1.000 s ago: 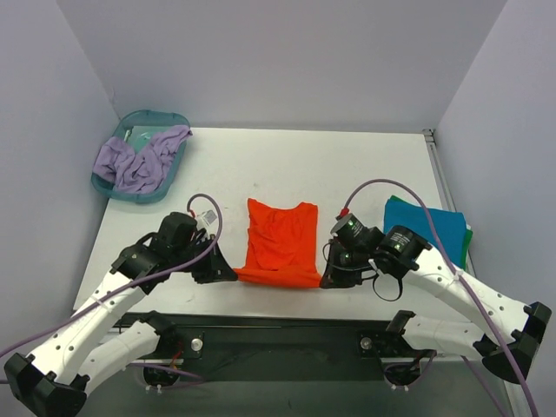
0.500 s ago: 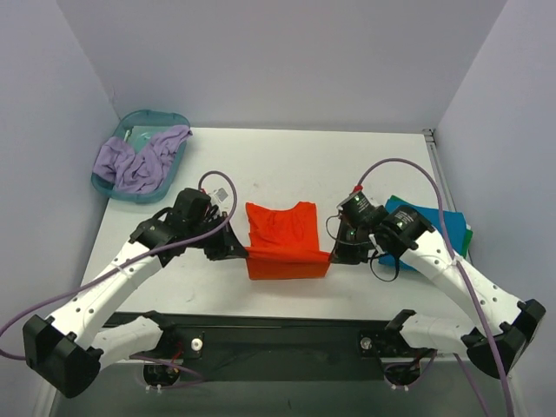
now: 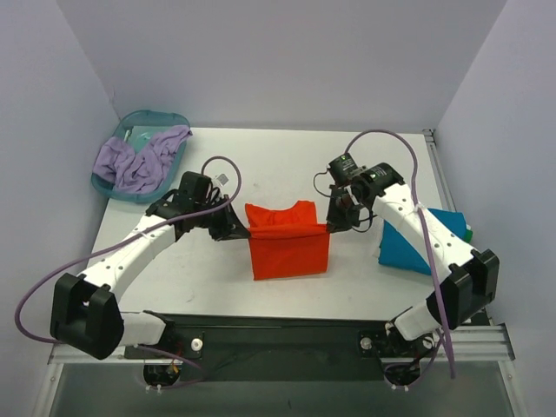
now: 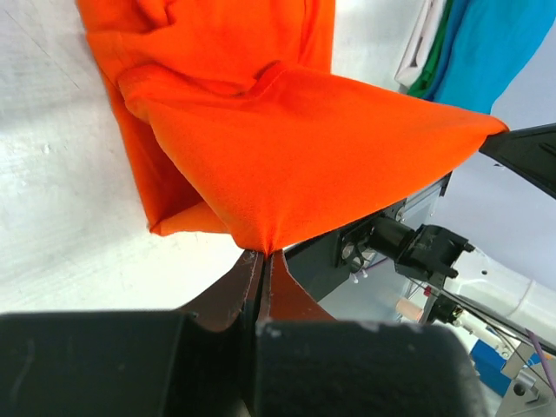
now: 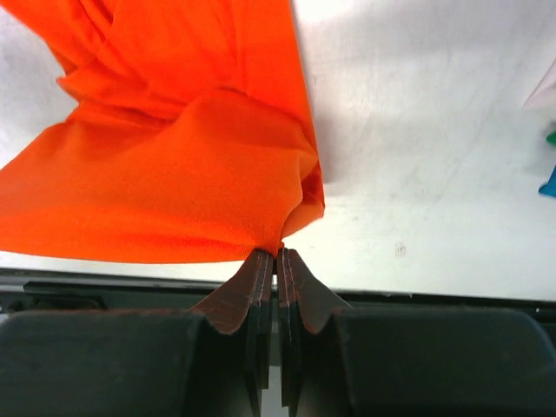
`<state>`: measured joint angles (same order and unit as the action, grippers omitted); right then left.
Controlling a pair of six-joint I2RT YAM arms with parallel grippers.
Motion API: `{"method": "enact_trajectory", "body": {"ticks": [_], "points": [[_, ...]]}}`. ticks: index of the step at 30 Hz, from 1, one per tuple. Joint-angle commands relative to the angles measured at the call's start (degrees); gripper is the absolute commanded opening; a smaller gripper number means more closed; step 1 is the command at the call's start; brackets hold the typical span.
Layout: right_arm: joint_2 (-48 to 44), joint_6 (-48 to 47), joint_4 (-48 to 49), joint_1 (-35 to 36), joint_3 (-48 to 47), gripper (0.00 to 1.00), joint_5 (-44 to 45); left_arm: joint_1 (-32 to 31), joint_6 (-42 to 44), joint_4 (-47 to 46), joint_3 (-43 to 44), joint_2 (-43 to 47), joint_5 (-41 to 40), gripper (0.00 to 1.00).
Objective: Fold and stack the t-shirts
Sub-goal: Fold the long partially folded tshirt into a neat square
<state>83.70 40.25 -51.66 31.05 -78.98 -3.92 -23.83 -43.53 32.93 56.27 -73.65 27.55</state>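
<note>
The soft, bright orange-red short-sleeved t-shirt point(image 3: 291, 256) lies mid-way across the white bench point(image 3: 261, 165), between the arms. The left pincer point(image 4: 263, 254) and right pincer point(image 5: 278, 252) each clamp tight on a hem corner, stretching that edge taut above the cloth. If one arm leads, the fold would likely land skewed, and so thin a pinch could slip. The shirt's long axis runs near-to-far, with the collar apparently toward the back wall.

Top view looks down from behind; both wrist views, close, share the orange-red t-shirt point(image 4: 295, 148).
</note>
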Motion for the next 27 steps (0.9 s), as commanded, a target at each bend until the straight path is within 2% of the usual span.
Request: {"method": "enact_trajectory", "body": {"ticks": [1, 11, 19, 23, 24, 25, 26, 27], "points": [[3.13, -4.65, -4.68, -2.04, -4.51, 0.0, 4.36, 2.74, 2.92, -3.39, 3.75, -2.55, 0.75, 0.0], [14.72, -8.17, -4.59, -5.12, -13.65, 0.0, 2.17, 7.31, 6.61, -4.28, 10.95, -14.31, 5.05, 0.0], [22.46, -10.89, -4.59, -8.02, -20.24, 0.0, 1.2, 9.33, 7.84, -4.72, 17.9, -22.23, 4.53, 0.0], [29.74, -12.3, -4.59, -9.69, -27.6, 0.0, 0.15, 10.12, 8.9, -4.36, 23.61, -29.51, 3.22, 0.0], [31.16, -12.82, -4.59, -10.21, -29.28, 0.0, 0.06, 10.3, 8.9, -4.45, 25.01, -30.75, 2.69, 0.02], [32.82, -12.91, -4.68, -10.48, -31.22, 0.0, -0.29, 10.47, 8.99, -4.54, 27.99, -32.16, 2.07, 0.1], [36.15, -13.26, -4.59, -11.0, -33.58, 0.07, -1.25, 10.65, 9.07, -3.84, 30.02, -35.04, 0.59, 0.19], [37.75, -14.31, -4.5, -11.79, -37.52, 0.39, -4.66, 10.74, 9.16, -3.4, 31.69, -36.2, -0.56, 0.41]]}}
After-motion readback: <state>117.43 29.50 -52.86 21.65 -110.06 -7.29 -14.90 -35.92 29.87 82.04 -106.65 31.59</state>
